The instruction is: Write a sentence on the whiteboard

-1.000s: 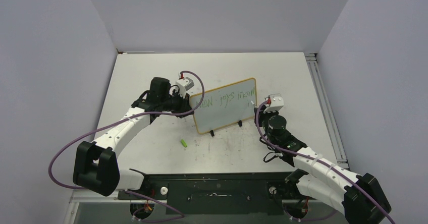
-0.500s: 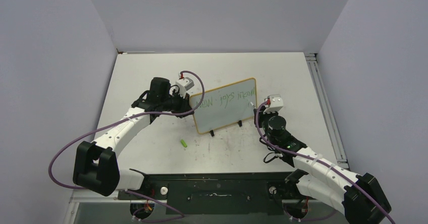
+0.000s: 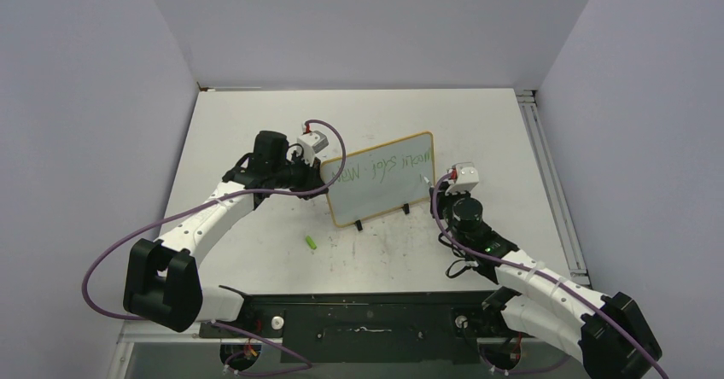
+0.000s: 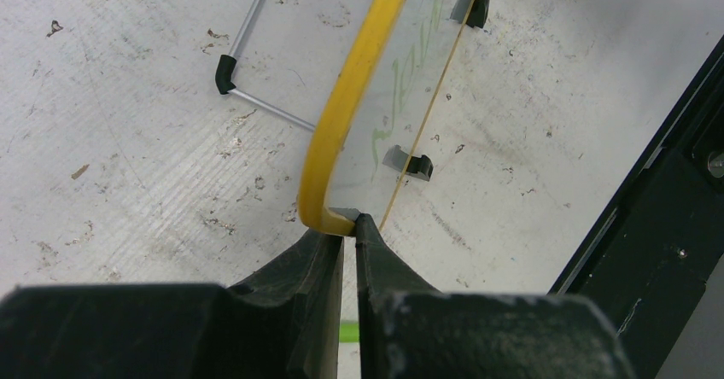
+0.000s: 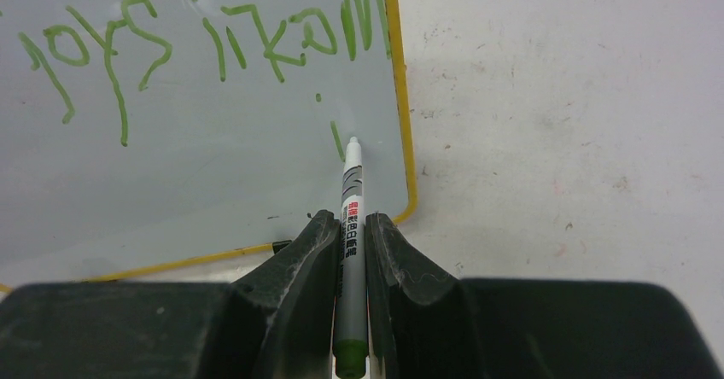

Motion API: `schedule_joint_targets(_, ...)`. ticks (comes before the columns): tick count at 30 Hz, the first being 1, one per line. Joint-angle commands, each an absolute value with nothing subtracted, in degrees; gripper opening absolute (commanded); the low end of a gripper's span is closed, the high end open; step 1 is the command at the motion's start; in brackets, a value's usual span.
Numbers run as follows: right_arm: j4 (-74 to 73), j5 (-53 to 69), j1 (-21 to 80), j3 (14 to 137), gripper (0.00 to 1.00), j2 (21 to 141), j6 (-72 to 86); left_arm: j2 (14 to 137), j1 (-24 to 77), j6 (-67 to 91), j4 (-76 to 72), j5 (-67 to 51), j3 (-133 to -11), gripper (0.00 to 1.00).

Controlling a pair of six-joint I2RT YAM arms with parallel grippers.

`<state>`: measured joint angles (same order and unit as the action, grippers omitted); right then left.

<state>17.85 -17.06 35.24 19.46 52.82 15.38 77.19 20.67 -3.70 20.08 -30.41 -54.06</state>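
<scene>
Green at its rear end and white along the barrel, the marker (image 5: pixel 352 195) is clamped lengthwise between the fingers of the right gripper (image 5: pixel 349 219), which is closed tight on it so that the nib sticks out ahead and presses the whiteboard (image 5: pixel 213 174) near its right-hand yellow edge. It sits at the foot of a short green stroke with a dot above it, which looks like the start of a second line. The sentence (image 5: pixel 205 46) runs across the board above that and reads upside down from this wrist; the part that looks like "joys" can be made out, the word beside it not surely. The board stands propped near the middle of the table (image 3: pixel 256 123), between the two arms. The left gripper (image 4: pixel 348 224) is closed on its upper left corner, probably to steady it against the push of the pen. From that wrist the board is seen nearly edge-on, so the writing smears into streaks, though a black foot (image 4: pixel 417 167) and a thin wire prop (image 4: pixel 256 106) show. From above the writing is too small to read. A small green piece (image 3: pixel 312 242), perhaps the cap, lies on the table in front.
</scene>
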Motion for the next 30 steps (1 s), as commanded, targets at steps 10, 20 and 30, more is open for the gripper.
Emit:
schedule_joint_targets(10, 19.38, -16.51, 35.03, 19.58, 0.05, 54.86, 16.20, 77.83, 21.45, -5.77, 21.53, -29.06, -55.02, 0.00)
schedule_joint_targets(20, 22.06, -16.93, 34.96, 22.31, 0.05, 54.76, 13.86, 77.72, 21.45, -5.77, 21.53, -29.00, -55.02, 0.00)
schedule_joint_targets(30, 23.09, -17.44, 35.01, 23.30, 0.05, 54.43, 12.87, 77.78, 21.53, -5.80, 21.45, -29.03, -54.98, 0.00)
